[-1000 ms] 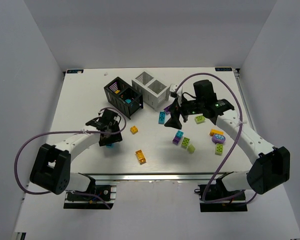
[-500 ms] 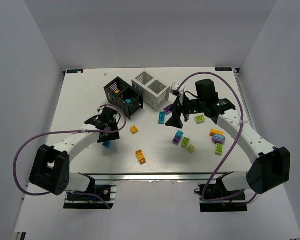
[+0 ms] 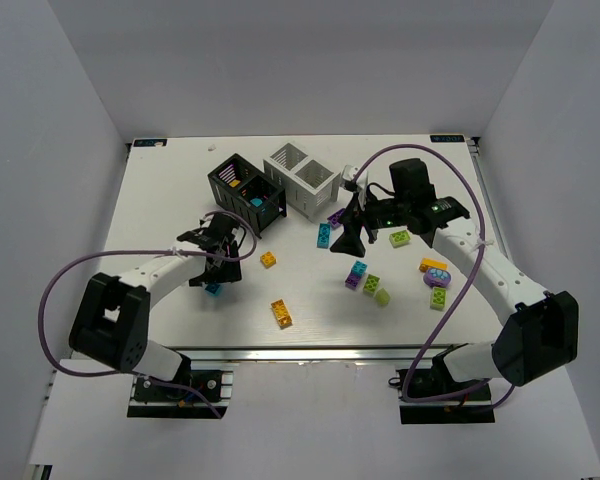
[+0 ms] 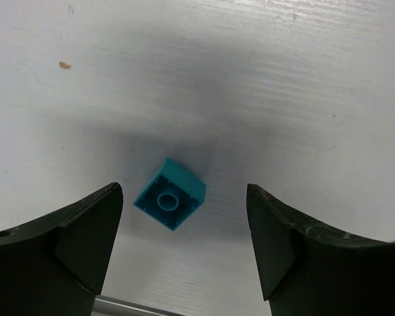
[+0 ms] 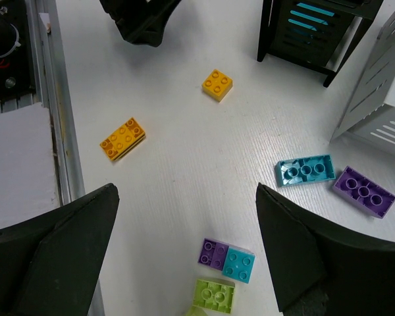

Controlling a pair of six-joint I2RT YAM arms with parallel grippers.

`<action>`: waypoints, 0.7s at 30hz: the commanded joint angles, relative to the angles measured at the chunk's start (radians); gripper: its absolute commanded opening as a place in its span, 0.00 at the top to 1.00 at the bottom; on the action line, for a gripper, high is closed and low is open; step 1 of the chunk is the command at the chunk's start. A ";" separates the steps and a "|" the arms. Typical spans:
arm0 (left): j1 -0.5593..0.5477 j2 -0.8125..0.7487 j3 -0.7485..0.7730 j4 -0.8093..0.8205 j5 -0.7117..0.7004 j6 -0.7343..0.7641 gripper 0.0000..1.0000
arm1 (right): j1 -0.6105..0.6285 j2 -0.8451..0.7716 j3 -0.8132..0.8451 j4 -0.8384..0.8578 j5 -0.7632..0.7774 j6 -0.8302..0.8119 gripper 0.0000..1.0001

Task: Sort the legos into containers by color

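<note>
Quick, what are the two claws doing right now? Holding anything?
Left gripper: open, holding nothing; a teal brick lies loose between its jaws.
Right gripper: open, holding nothing.
</note>
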 commanded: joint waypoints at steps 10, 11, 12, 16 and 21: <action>-0.003 0.085 0.033 0.010 0.003 0.047 0.23 | -0.027 -0.005 0.000 0.009 -0.007 0.006 0.11; -0.003 0.085 0.031 0.013 0.009 0.046 0.24 | -0.028 -0.005 0.001 0.010 -0.006 0.006 0.11; -0.003 0.088 0.029 0.017 0.015 0.043 0.24 | -0.030 -0.003 0.004 0.010 -0.007 0.006 0.11; -0.003 0.083 0.016 0.028 0.046 0.018 0.27 | -0.036 0.006 0.015 0.018 -0.009 0.012 0.11; -0.003 0.060 -0.020 0.045 0.089 -0.012 0.30 | -0.044 0.015 0.027 0.019 -0.015 0.013 0.11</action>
